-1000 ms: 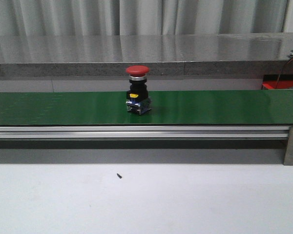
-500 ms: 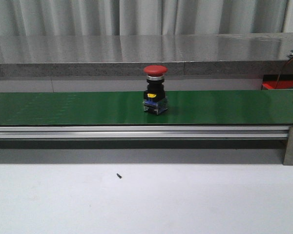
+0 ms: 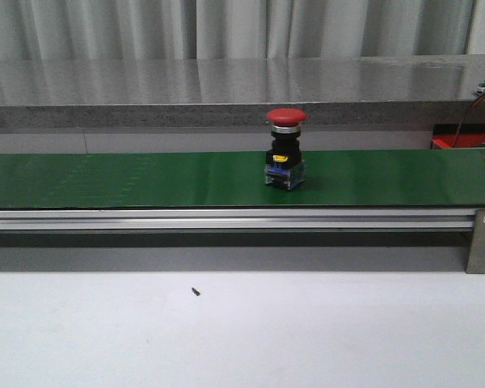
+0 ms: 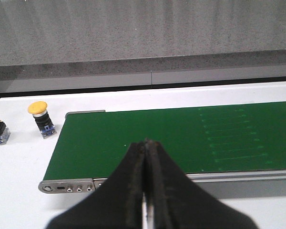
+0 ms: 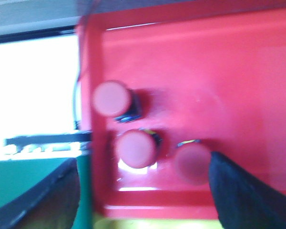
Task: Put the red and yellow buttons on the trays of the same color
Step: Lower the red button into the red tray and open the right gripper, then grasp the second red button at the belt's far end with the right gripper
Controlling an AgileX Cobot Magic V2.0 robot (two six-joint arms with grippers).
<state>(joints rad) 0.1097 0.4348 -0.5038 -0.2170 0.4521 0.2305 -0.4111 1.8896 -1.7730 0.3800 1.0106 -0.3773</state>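
On the green belt (image 3: 145, 179), right of centre, a red button (image 3: 286, 153) stands upright: glossy mushroom cap, black body, clear base. Our right gripper (image 5: 143, 191) hangs spread wide over the red tray (image 5: 238, 62), where three red buttons (image 5: 136, 149) sit; our left gripper (image 4: 146, 191) is pinched closed, empty, above the belt's left end. We judge a late grab could tip the top-heavy button on the smooth belt.
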